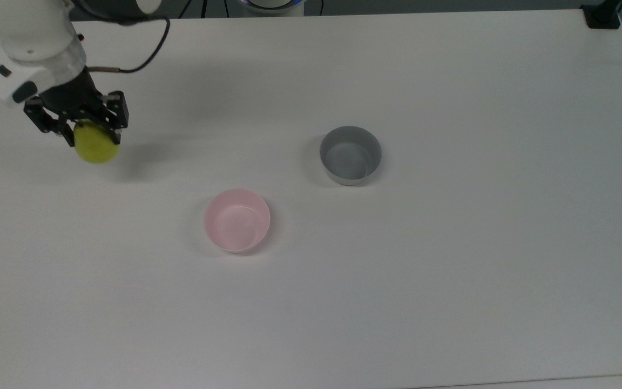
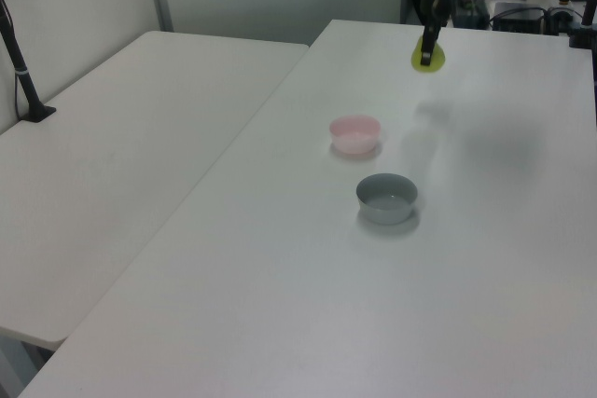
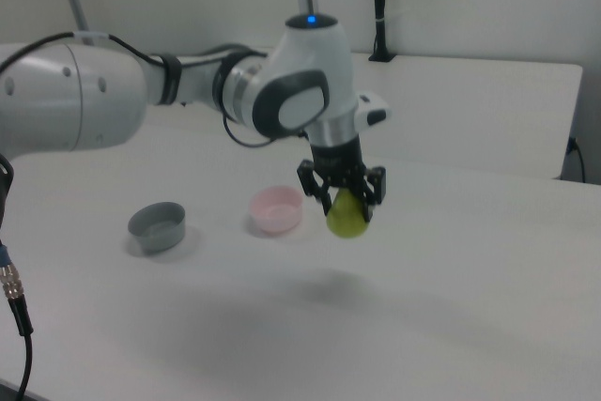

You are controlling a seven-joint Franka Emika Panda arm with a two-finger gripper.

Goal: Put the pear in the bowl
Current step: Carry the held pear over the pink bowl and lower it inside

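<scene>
Gripper, upper left of the top view: jaws clamp the small yellow-green pear, airborne for carrying to the glossy pale pink bowl.

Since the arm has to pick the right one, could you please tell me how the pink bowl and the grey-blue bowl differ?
Colour: the pink bowl is pale pink, while the grey-blue bowl is a dull grey-blue. Place: in the top view the pink bowl sits lower and further left, nearer the pear held in the gripper; the grey-blue bowl lies further right. Both stand upright and empty on the white table, apart from each other and similar in size.
</scene>
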